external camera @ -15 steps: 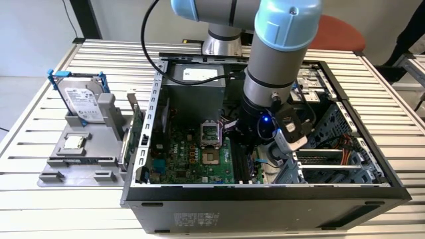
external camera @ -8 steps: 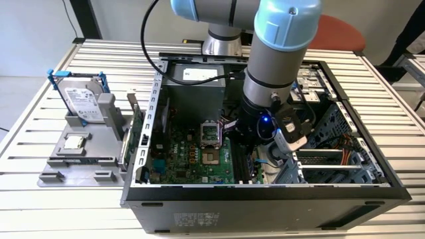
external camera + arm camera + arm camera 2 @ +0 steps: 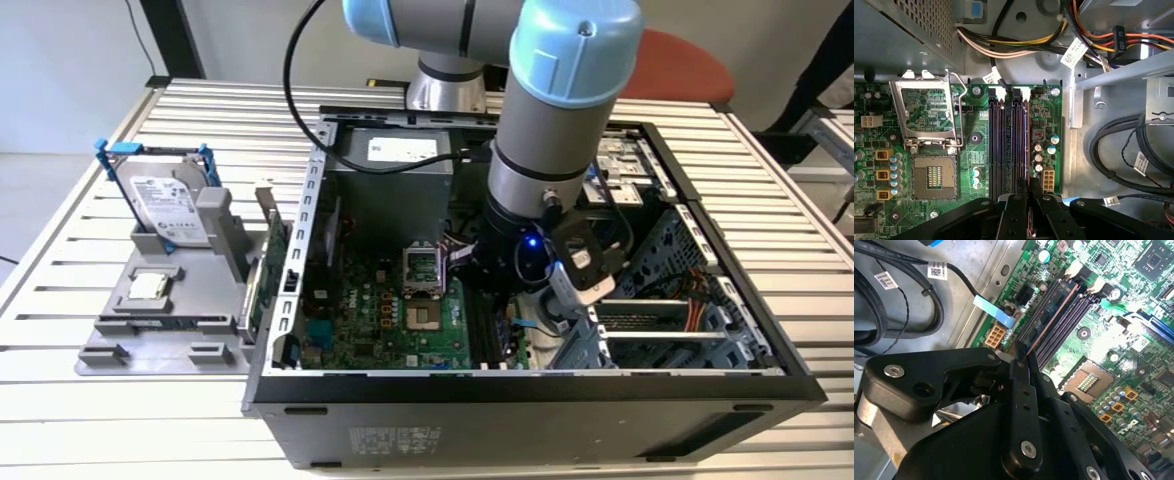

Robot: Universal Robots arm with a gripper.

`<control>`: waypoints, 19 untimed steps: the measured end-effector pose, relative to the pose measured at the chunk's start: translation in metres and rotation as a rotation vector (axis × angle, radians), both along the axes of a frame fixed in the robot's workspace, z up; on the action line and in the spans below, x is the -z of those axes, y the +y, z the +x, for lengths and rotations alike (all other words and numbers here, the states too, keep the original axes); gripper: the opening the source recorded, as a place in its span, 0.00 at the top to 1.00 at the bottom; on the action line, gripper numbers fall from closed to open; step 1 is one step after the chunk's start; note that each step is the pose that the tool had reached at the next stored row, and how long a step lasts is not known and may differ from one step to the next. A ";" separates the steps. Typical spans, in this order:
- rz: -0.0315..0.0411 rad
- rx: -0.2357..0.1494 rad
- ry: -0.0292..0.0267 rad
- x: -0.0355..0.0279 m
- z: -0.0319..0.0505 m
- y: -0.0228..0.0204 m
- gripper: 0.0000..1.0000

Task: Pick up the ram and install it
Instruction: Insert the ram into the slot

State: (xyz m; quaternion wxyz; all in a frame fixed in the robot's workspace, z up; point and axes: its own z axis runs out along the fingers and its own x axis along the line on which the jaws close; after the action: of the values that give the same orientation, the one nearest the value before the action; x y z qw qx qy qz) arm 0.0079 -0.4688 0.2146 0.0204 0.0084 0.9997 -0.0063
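A big metal table [image 3: 120, 400] made of long silver slats fills the room's middle, and a red chair [image 3: 687, 65] stands behind it. On the table lies an open black computer case [image 3: 534, 400], with its green motherboard [image 3: 387, 330] facing up. The grey and light-blue robot arm [image 3: 547, 130] reaches down into the case.

At the exterior view's left, beside the case, sits a grey holder [image 3: 160, 335]. A silver hard drive [image 3: 167, 210] in a blue frame stands in it, and a green card [image 3: 274, 260] leans just beside the case wall.

Inside the case, the open processor socket [image 3: 929, 150] lies near the row of long dark memory slots [image 3: 1004, 145]. Black cables [image 3: 1124, 150] curl on the bare metal floor on the slots' other side.

The black gripper [image 3: 1021, 370] is right above the slots. Its two fingers [image 3: 1024, 410] are pressed close together, clamped on the ram [image 3: 1051, 315]. The ram is a thin dark strip. It runs away from the fingertips along one slot, with its thin edge showing. I cannot tell if it is pushed all the way in.
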 end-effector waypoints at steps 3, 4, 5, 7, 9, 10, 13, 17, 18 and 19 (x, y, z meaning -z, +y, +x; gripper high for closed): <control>-0.0002 0.000 0.0000 0.0001 0.0000 0.0000 1.00; -0.0001 0.000 0.0000 0.0001 0.0000 0.0000 1.00; -0.0001 0.000 0.0000 0.0001 0.0000 0.0000 1.00; 0.0000 0.001 0.0000 0.0001 0.0000 0.0000 1.00; 0.0000 0.001 0.0000 0.0002 0.0000 0.0000 1.00; 0.0001 0.001 -0.0001 0.0002 0.0000 0.0000 1.00; 0.0000 0.004 0.0000 0.0001 -0.0003 0.0000 1.00; 0.0001 0.008 0.0000 0.0002 -0.0005 0.0000 1.00; 0.0000 0.008 0.0000 0.0002 -0.0005 0.0001 1.00; 0.0002 0.008 -0.0001 0.0003 -0.0005 0.0005 1.00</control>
State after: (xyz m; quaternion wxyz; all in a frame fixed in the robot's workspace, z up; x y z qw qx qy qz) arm 0.0074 -0.4683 0.2144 0.0204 0.0125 0.9997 -0.0063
